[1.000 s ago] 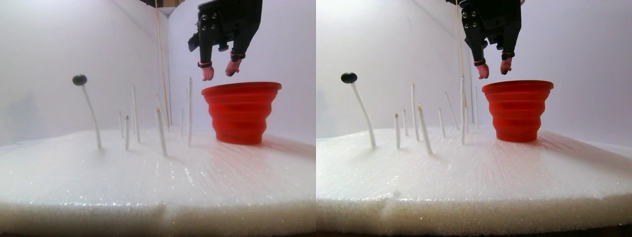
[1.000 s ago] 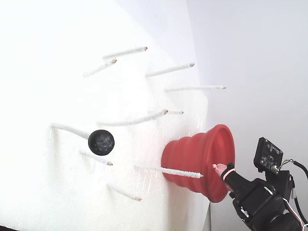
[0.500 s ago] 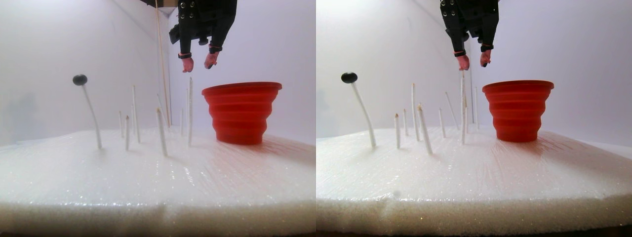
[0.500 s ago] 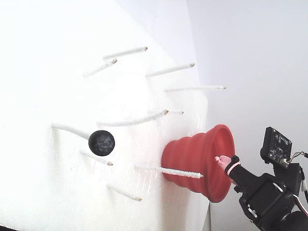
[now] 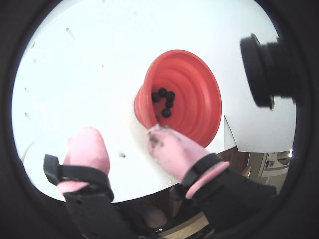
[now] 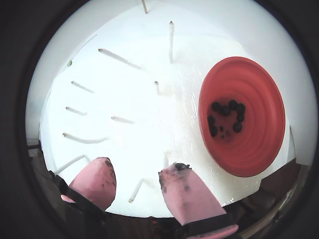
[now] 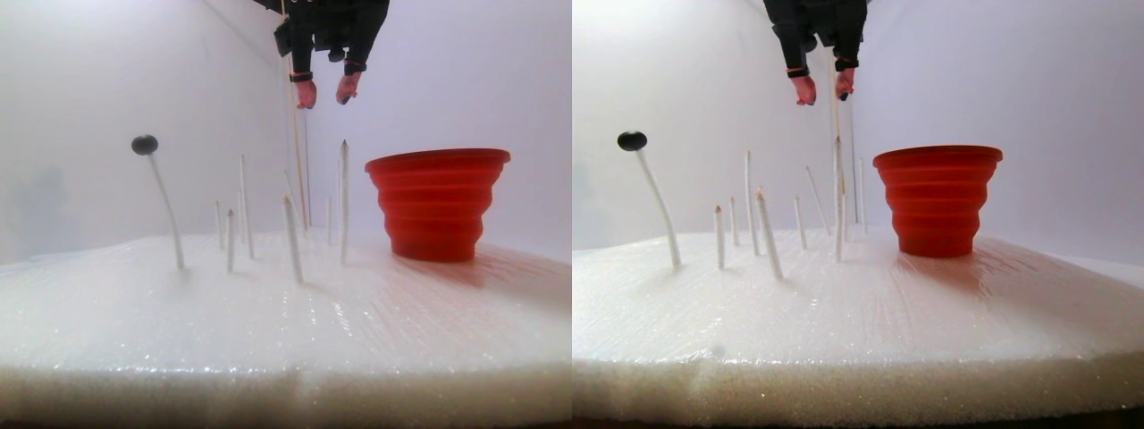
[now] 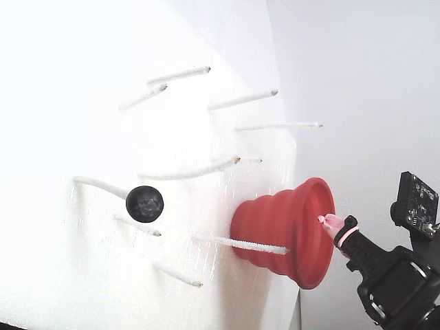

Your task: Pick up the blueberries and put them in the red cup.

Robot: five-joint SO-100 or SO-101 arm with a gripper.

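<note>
High above the foam slab [image 7: 286,304] hangs my pincer [image 7: 325,92], pink fingertips [image 6: 187,191] spread apart and nothing between them. Down and to the right in the stereo pair view sits the red cup [image 7: 437,204], upright on the foam, well below me. Looking through a wrist view, I see small dark blueberries [image 6: 227,118] clustered at the bottom of that cup, several of them, touching or nearly so. One bigger blueberry [image 7: 144,144] is perched on top of a bent white stick [image 7: 167,210] far to the left in the stereo pair view, well apart from me. Between us stand the other thin white sticks [image 7: 291,237], bare-tipped, poking up from the foam; one tall stick [image 7: 343,198] rises just beside the cup.
</note>
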